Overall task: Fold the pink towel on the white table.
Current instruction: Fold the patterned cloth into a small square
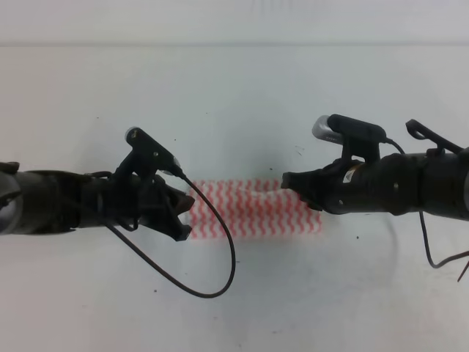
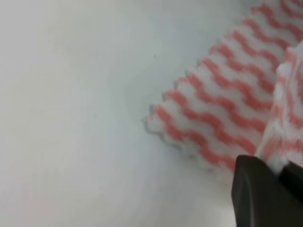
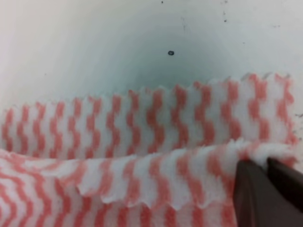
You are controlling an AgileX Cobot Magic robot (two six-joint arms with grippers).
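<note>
Pink towel (image 1: 253,209) betw. both jaws

Broad white matte table (image 1: 242,88) carries scattered small dark specks. One item lies directly on it: a thin pink-and-white zigzag-striped towel (image 1: 253,209), just below centre, long axis running 9 to 3 o'clock. A lifted fold runs along the towel's 12 o'clock side.

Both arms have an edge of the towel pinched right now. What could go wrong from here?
1. The right gripper seems to hold only the very corner of the towel, so it may slip out in the fold.
2. The lifted edge already sags between the grips and could land crooked.
3. The cable looped below the left gripper might snag the cloth.
</note>
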